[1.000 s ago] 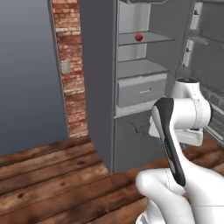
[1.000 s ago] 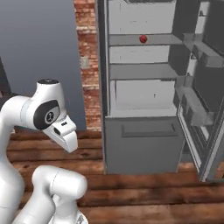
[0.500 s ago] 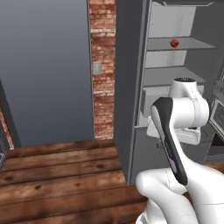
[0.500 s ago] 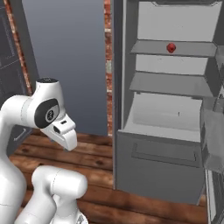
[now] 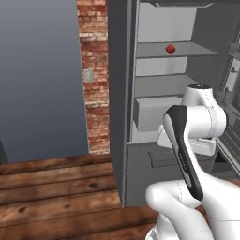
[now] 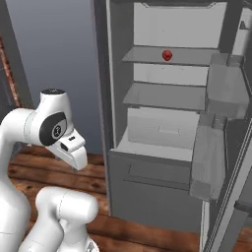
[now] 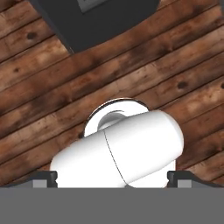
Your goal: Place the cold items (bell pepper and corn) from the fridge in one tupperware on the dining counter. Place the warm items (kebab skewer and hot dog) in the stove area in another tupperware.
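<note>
The fridge (image 5: 154,154) (image 6: 147,187) stands open ahead of me, its pale shelves bare except for one item. The bell pepper (image 5: 170,48) (image 6: 167,55), small and red, sits on an upper shelf. My arm is folded close over the base, well short of the shelves. In the hand view my gripper (image 7: 113,179) points down at the floor, its dark fingertips (image 7: 46,178) far apart, open and holding nothing. The corn, kebab skewer, hot dog, both tupperware, the dining counter and the stove area are out of view.
The fridge door (image 6: 224,128) hangs open on the right with bins on its inner side. A closed drawer (image 6: 160,130) sits under the lower shelf. A brick strip (image 5: 96,70) and a grey wall (image 5: 42,79) lie left of the fridge. Wooden floor (image 5: 56,187) (image 7: 43,87) runs below.
Both base views have shifted as the base moved, so the fridge now stands nearer and more squarely ahead. The arm keeps its folded pose and the gripper stays open.
</note>
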You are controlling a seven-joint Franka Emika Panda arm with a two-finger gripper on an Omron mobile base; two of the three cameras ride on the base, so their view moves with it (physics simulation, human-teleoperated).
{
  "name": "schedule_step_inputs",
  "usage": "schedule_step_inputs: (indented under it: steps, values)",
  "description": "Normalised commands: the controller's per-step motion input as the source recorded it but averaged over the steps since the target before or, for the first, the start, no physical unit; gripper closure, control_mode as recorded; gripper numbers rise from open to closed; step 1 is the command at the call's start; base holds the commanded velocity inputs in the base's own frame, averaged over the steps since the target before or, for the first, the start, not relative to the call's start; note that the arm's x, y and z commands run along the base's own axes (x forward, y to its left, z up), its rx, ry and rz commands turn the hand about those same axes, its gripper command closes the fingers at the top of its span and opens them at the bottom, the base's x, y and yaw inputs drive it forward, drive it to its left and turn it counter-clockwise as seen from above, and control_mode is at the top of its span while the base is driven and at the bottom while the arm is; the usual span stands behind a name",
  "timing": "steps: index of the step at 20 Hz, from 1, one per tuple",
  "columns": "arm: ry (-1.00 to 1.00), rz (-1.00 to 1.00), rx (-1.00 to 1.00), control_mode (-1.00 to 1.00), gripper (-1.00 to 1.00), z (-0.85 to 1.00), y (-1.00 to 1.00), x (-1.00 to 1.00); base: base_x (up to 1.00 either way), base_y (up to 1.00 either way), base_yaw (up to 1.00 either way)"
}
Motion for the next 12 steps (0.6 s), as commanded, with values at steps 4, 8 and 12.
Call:
schedule_step_inputs:
  steps: [4, 8, 12]
  values:
    - [0.0, 0.0, 0.0, 1.0, -1.0, 0.0, 0.0, 0.0, 0.53, -0.47, -0.01]
    - [0.0, 0.0, 0.0, 1.0, -1.0, 0.0, 0.0, 0.0, 0.53, -0.4, -0.18]
    - [0.0, 0.0, 0.0, 1.0, -1.0, 0.0, 0.0, 0.0, 0.53, -0.41, -0.22]
